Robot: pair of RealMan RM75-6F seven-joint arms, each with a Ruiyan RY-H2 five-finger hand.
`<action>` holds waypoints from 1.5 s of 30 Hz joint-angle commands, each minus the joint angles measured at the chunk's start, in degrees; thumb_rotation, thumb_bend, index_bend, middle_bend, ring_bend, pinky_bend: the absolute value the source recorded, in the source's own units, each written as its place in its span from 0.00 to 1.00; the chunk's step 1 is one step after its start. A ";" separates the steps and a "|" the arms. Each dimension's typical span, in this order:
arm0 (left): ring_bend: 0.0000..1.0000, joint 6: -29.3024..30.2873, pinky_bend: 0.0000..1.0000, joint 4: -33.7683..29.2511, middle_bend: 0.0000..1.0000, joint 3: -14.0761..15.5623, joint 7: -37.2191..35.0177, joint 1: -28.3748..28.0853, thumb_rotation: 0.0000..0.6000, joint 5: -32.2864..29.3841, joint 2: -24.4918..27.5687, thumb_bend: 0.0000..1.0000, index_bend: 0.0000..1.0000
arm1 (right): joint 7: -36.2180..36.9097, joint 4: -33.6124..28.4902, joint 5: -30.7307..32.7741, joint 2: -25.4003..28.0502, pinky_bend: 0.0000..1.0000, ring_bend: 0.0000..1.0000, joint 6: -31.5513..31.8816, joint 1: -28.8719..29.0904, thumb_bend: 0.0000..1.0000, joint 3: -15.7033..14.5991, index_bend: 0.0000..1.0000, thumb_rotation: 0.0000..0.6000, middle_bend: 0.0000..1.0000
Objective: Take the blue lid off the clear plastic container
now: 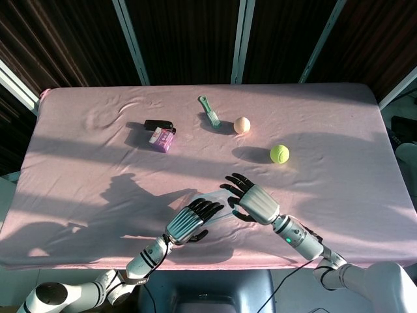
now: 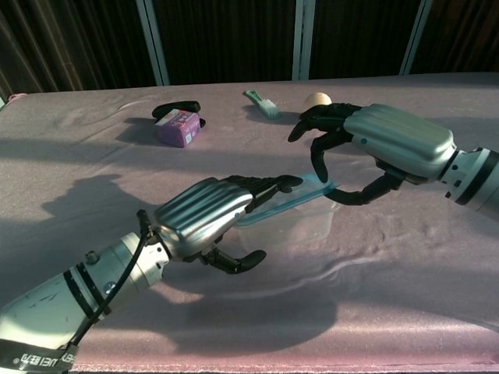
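Note:
The clear plastic container [image 2: 302, 227] stands near the table's front edge, between my two hands. Its blue lid [image 2: 290, 199] is tilted, with the right end raised off the rim and the left end still down. My right hand [image 2: 390, 144] pinches the lid's right corner between thumb and a finger. My left hand [image 2: 199, 218] holds the container from the left, fingers lying on the lid's low end and thumb by the near wall. In the head view the lid [image 1: 217, 202] shows only partly between the left hand [image 1: 189, 225] and the right hand [image 1: 254, 203].
Further back on the pink cloth lie a purple box [image 1: 161, 139] with a black object [image 1: 159, 124] behind it, a green brush [image 1: 209, 111], a beige ball [image 1: 242, 124] and a yellow tennis ball [image 1: 279, 154]. The table's front edge [image 1: 215, 263] runs on the near side of my hands.

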 commanded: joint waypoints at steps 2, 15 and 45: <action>0.39 0.11 0.46 -0.23 0.41 -0.20 0.05 -0.03 1.00 0.00 0.23 0.35 0.02 | 0.00 0.38 -0.14 -0.59 0.25 0.16 -0.05 0.27 0.52 -0.17 0.72 1.00 0.33; 0.38 0.66 0.44 -0.57 0.39 -0.42 -0.09 0.32 1.00 -0.06 0.65 0.35 0.02 | -0.93 0.48 -0.89 -0.98 0.28 0.21 1.64 0.21 0.66 -0.62 0.81 1.00 0.39; 0.00 8.01 0.00 3.94 0.00 0.90 -5.78 -0.17 1.00 4.93 0.04 0.35 0.00 | -4.61 1.53 -3.51 1.37 0.33 0.24 11.83 -0.71 0.66 0.46 0.84 1.00 0.42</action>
